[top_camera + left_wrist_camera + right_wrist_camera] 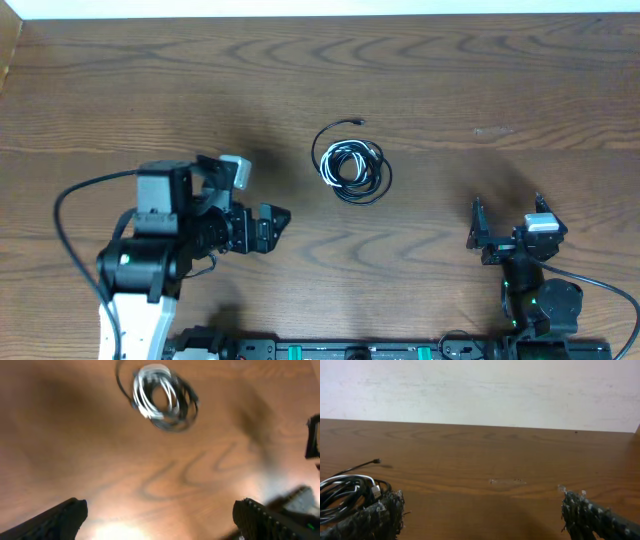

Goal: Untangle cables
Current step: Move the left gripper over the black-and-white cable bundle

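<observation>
A tangled bundle of thin cables (350, 165), a white cord wound in a small ring inside looser black loops, lies flat near the middle of the brown wood-grain surface (150, 90). Nothing touches it. One black cord leaves the bundle and arcs round its far side, ending in a small black plug end (357, 122) just beyond the coil.

The left fingers (272, 216) are to the left of the bundle and a little nearer the robot's base, pointing towards it but clearly apart from it. They are spread wide and hold nothing. In the left wrist view the two dark fingers (57, 520) sit at opposite bottom corners, and the blurred bundle (162, 397) is well ahead of them, near the top.

The right fingers (478, 222) are further from the bundle, on its right and nearer the base. They too are spread wide and empty. In the right wrist view one textured black finger (592, 515) is low on the right and the other low on the left. The bundle (347, 492) lies on the surface at the left edge, beyond the left one, with its plug end (376, 461) stretched out past it. A pale scuff mark (506, 481) is on the wood to the right of the bundle, and a white wall (480, 385) rises behind the surface's far edge.
</observation>
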